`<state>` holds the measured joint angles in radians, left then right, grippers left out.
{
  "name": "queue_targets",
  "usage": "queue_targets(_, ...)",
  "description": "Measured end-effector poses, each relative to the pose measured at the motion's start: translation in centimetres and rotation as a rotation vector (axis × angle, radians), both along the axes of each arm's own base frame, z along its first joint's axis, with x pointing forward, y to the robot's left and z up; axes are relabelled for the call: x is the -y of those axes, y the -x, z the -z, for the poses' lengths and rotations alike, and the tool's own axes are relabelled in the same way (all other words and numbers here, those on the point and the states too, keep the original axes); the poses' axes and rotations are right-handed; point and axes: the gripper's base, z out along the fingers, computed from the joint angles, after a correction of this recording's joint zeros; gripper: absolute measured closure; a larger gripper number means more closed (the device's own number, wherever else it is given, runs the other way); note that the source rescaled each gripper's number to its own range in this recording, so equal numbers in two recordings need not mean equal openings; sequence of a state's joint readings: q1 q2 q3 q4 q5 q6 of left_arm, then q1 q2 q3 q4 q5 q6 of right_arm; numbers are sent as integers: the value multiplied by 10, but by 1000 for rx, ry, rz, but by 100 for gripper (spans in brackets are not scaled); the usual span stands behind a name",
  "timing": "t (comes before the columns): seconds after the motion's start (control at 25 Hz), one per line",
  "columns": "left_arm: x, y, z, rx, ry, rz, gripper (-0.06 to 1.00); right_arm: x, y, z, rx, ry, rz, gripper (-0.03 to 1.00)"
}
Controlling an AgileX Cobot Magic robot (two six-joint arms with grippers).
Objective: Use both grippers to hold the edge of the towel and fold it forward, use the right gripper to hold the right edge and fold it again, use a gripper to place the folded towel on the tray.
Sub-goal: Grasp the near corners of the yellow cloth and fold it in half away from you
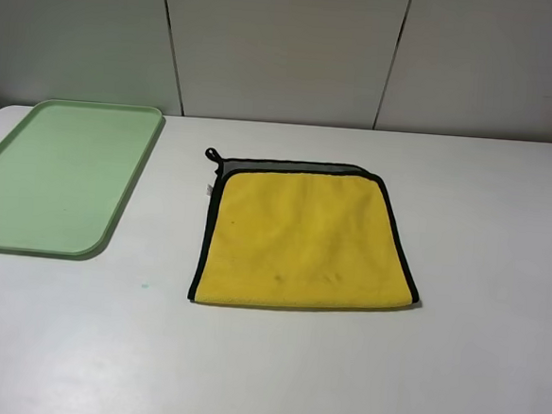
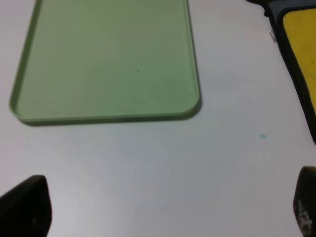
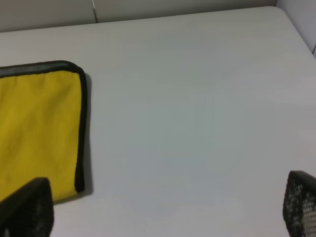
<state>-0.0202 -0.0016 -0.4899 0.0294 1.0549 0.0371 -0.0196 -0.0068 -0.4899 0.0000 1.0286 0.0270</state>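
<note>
The yellow towel (image 1: 302,237) lies flat in the middle of the white table, with a grey strip showing along its far side. The edge of the towel (image 1: 399,239) is a black binding, and a small black loop (image 1: 211,153) sits at the far left corner. The pale green tray (image 1: 60,173) rests at the far left, apart from the towel. Neither arm shows in the high view. My left gripper (image 2: 165,212) hovers open over bare table, in front of the tray (image 2: 108,59). My right gripper (image 3: 163,212) is open beside the towel's (image 3: 39,123) right edge (image 3: 83,128).
The white table (image 1: 474,354) ends at a pale panelled wall (image 1: 287,47) behind. A tiny teal speck (image 1: 144,284) marks the tabletop near the towel's front left corner. The table's right border (image 3: 296,24) shows in the right wrist view.
</note>
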Motion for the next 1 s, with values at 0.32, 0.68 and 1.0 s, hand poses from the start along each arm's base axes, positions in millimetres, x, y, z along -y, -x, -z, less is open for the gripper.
queue_targets(0.32,0,0,0,0,0,0,-4,0,0,0,0,0,0,-3)
queue_targets(0.68,0,0,0,4,0,0,-3,-1,-23,-28,-95,-13,-8,-3)
queue_targets(1.0,0,0,-2,16,7,-5,-3,0,-62,-72,-171,68,-56,-3)
